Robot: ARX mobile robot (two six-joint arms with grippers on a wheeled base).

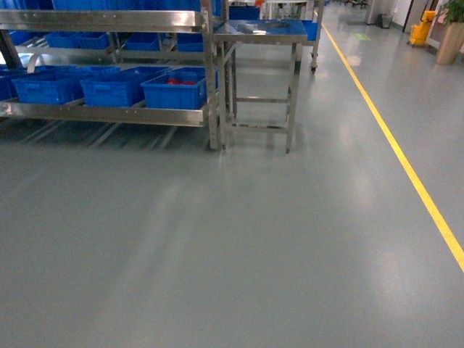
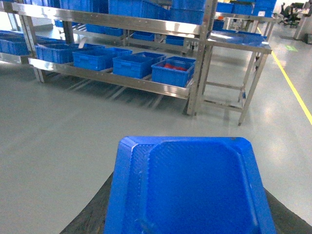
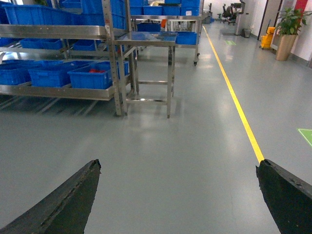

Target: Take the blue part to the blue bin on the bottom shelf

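Left gripper (image 2: pixel 187 214) is clamping the blue part (image 2: pixel 187 187) for carrying toward the bottom shelf (image 2: pixel 112 78); right gripper (image 3: pixel 178 195) is hanging spread, empty.

Bins (image 1: pixel 109 87) side by side on the bottom shelf (image 1: pixel 109 113), table (image 1: pixel 261 32) just right of it.
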